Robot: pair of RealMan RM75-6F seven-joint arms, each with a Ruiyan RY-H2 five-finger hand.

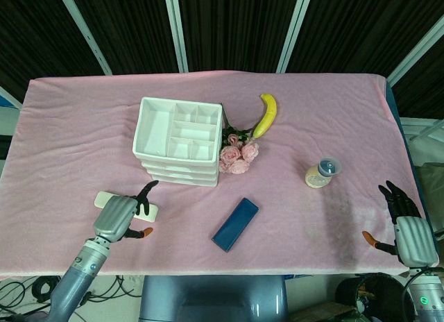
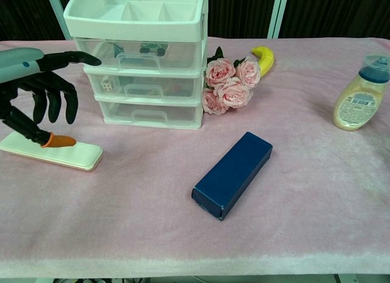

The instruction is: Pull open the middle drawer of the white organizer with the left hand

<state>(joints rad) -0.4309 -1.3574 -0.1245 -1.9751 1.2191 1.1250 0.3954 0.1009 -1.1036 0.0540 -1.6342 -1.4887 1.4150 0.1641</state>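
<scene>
The white organizer [image 1: 179, 140] [image 2: 141, 57] stands on the pink cloth with three clear drawers stacked under a divided top tray. Its middle drawer [image 2: 144, 86] sits flush, handle facing me. My left hand [image 1: 119, 215] [image 2: 38, 82] hovers open to the left front of the organizer, fingers spread and pointing toward the drawers, holding nothing and a little apart from them. My right hand [image 1: 409, 228] rests open near the table's right front edge, far from the organizer.
A flat white case [image 2: 52, 150] lies under my left hand. A blue box [image 2: 232, 174] lies in front of the organizer. Pink roses [image 2: 226, 82] and a banana [image 1: 266, 114] sit at its right. A small bottle [image 2: 359, 94] stands far right.
</scene>
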